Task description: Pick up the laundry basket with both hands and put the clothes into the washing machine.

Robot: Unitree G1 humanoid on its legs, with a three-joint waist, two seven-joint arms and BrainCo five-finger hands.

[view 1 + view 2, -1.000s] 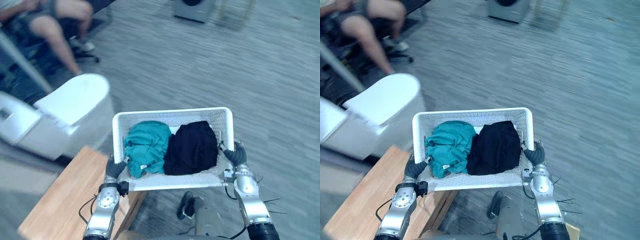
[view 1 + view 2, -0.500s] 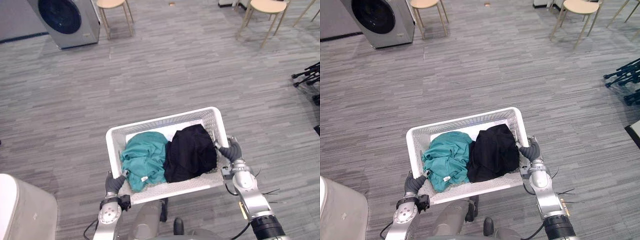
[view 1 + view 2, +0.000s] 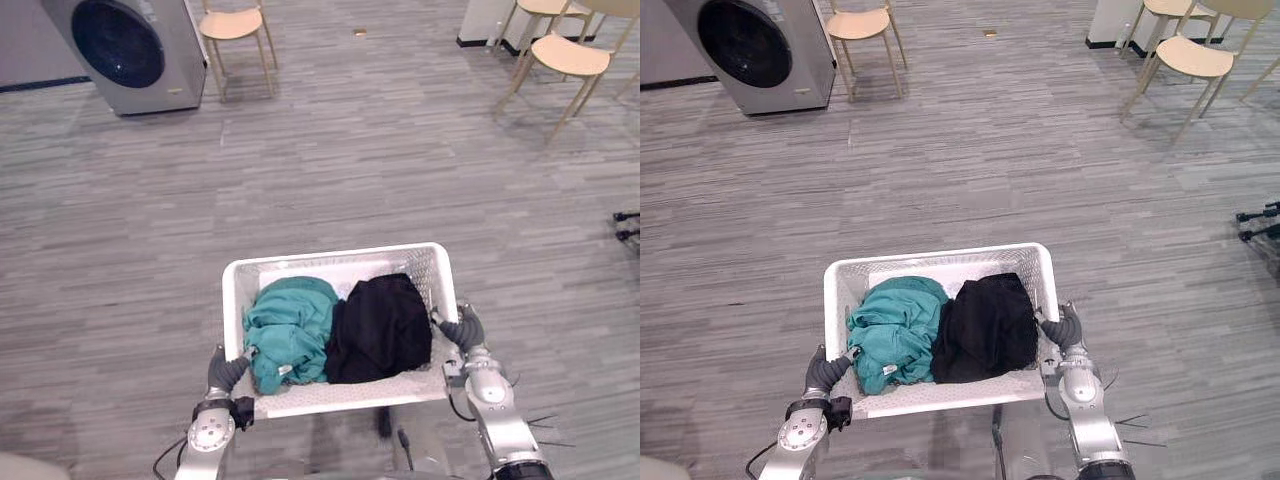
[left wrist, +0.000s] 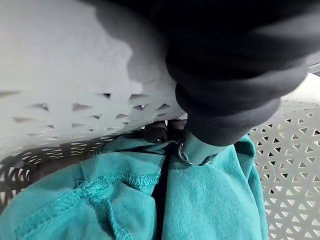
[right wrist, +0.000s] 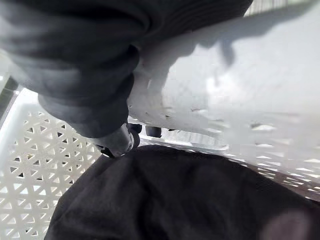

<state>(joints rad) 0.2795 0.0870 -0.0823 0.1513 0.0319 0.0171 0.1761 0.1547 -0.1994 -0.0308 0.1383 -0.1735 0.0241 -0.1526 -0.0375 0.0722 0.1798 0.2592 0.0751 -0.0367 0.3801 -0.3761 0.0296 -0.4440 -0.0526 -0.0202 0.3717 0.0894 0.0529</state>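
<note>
L robot hand [image 3: 226,370] & R robot hand [image 3: 462,328] each clamped on a side rim of the white laundry basket [image 3: 335,257], fingers hooked over the edge & into it. Basket held level above the grey plank floor [image 3: 400,170], close in front of the robot. Inside: bunched teal garment [image 3: 290,330] on L half, black garment [image 3: 380,328] on R half, touching. Washing machine [image 3: 125,45] w/ dark round door well apart, far L; chair [image 3: 235,25] just beside it.

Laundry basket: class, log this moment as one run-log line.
laundry basket: gripped at its sides by left hand and right hand | inside: teal garment, black garment | washing machine: far ahead-left | clothes not yet loaded
</note>
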